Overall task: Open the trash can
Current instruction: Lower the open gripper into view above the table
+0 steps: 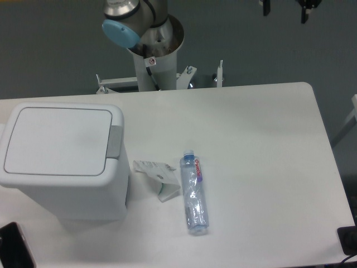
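You see only two dark finger tips of the jaws, cut off by the top edge; whether they are parted is unclear. Far left of them the arm is cropped above its elbow. Well below the jaws, a dark object leaves the right edge; another, possibly a phone, leaves the bottom-left corner. The bottle label is unreadable.

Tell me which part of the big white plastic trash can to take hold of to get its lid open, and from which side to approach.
Go for the grey push-tab on the right edge of the large white boxy plastic trash can. The flat lid lies shut and flush, offering no lip to pinch, so the tab is the likely release. Come from above, pressing down. The gripper is barely visible at the top edge.
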Controlling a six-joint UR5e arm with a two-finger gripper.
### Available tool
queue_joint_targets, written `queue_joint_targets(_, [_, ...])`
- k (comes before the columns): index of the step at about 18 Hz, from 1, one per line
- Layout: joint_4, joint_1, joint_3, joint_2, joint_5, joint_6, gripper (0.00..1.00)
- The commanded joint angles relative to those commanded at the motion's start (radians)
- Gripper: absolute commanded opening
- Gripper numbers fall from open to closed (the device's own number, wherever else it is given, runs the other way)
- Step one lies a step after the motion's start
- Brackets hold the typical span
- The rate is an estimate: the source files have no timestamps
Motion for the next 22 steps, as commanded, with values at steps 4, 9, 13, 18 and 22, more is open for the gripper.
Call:
queue_joint_targets(4, [0.002, -0.002, 0.0, 0.0, -0.026, -0.023, 1.0])
queue_joint_targets(9, [0.0, -0.018, 0.003, 0.0, -0.083, -0.226, 1.0])
queue_joint_targets(13, [-0.003, -0.032, 0.043, -0.038, -0.291, -0.534, 1.0])
queue_joint_targets(18, [0.0, -0.122, 0.071, -0.064, -0.37, -0.886, 1.0])
queue_joint_targets(22, [0.002, -0.21, 0.063, -0.075, -0.411, -1.081, 1.0])
